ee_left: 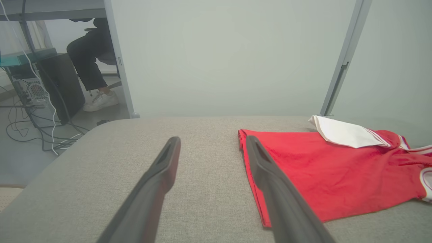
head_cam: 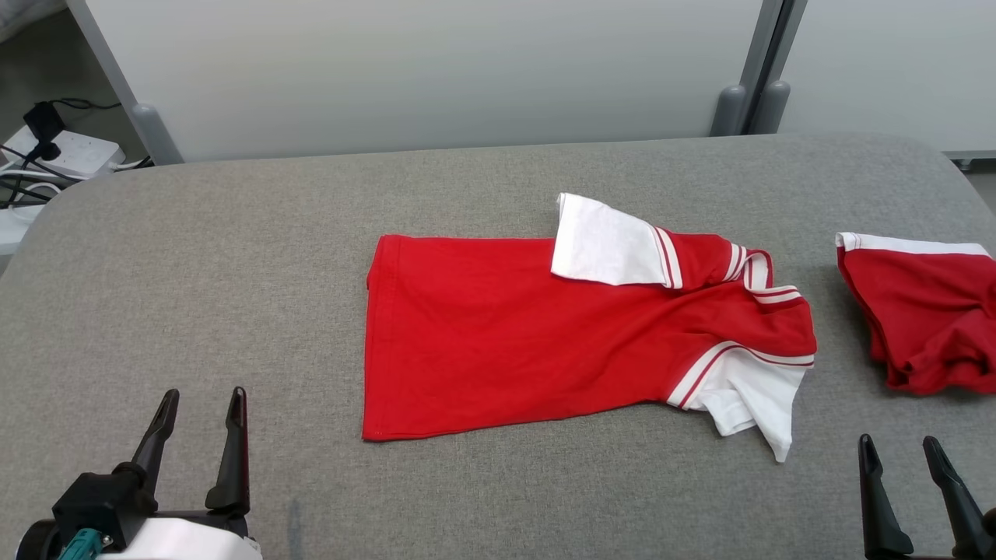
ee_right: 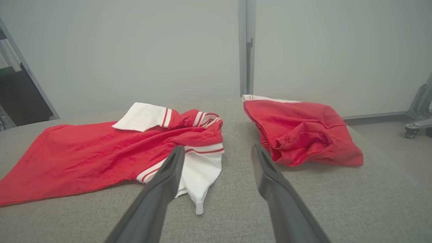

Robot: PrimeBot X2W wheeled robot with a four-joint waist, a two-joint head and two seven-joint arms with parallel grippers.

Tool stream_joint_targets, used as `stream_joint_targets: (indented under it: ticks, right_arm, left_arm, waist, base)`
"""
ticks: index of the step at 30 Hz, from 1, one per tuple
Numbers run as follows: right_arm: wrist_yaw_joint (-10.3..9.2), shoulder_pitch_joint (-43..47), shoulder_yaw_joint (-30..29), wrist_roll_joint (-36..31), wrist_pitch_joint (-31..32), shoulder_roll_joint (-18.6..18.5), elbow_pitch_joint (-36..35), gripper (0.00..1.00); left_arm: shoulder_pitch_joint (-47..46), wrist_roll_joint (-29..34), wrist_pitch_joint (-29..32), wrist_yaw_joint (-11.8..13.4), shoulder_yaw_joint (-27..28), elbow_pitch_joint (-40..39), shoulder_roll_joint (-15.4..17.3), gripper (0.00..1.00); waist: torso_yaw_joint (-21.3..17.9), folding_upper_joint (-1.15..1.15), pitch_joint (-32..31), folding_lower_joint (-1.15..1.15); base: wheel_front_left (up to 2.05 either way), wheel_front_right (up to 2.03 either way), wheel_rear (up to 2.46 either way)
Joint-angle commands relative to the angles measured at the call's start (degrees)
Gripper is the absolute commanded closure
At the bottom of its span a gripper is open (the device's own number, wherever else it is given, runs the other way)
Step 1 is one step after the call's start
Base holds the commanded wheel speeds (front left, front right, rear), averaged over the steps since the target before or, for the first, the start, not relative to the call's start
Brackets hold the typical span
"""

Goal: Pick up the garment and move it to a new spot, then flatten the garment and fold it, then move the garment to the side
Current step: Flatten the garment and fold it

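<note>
You have the shirt (head_cam: 506,334) lying in the middle of the tabletop (head_cam: 194,257), hem toward your left and collar end toward your right. Neither hand is on it. The left hand (head_cam: 204,393) sits at the near left with its fingers spread wide and nothing between them, well clear of the hem. The right hand (head_cam: 897,441) is just as wide and empty at the near right, close to the near sleeve (head_cam: 751,404) but not touching it.

Whether this is the shirt's new spot you cannot tell from here. Treat the flattening as partly there at best. The body is spread and fairly smooth, but the far sleeve (head_cam: 603,241) is flipped over onto the chest, the near sleeve is bunched with a corner trailing toward you, and the collar area is rumpled.

No fold across the body is visible, so the fold and the move to the side both look left to do.

Another red garment (head_cam: 926,311) lies crumpled at the right edge, apart from the shirt. Mind it when you choose the side.
</note>
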Motion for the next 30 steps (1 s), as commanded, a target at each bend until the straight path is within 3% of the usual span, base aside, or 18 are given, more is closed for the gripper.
stream_joint_targets:
  ticks: [1, 18, 24, 30]
  right_arm:
    - [0.08, -0.73, 1.47, -0.70, 0.27, -0.95, -1.62, 0.00]
    - [0.08, -2.31, 2.14, -0.90, 0.77, -1.07, -1.38, 0.00]
    - [0.08, -3.95, 3.20, -1.33, 2.88, -1.76, 1.51, 0.00]
    - [0.08, -7.25, 5.13, -1.95, 4.00, -2.78, 6.50, 0.00]
  left_arm:
    - [-1.98, -0.35, -0.12, 0.62, 2.35, -1.74, 1.25, 0.00]
    - [-2.24, -0.19, 0.94, 1.03, 0.81, -2.81, 1.30, 0.00]
    - [-2.82, -1.38, 2.87, -0.86, -2.62, -1.34, -0.54, 0.00]
    - [-6.19, -3.26, 4.71, -5.07, -6.04, 5.61, -2.11, 0.00]
  waist:
    - [0.15, 0.00, 0.15, 0.00]
    - [-0.28, 0.00, 1.24, 0.00]
    - [-0.33, 0.00, 3.37, 0.00]
    - [0.00, 0.00, 6.06, 0.00]
  base:
    - [0.00, 0.00, 0.00]
    - [0.00, 0.00, 0.00]
    - [0.00, 0.00, 0.00]
    - [0.00, 0.00, 0.00]
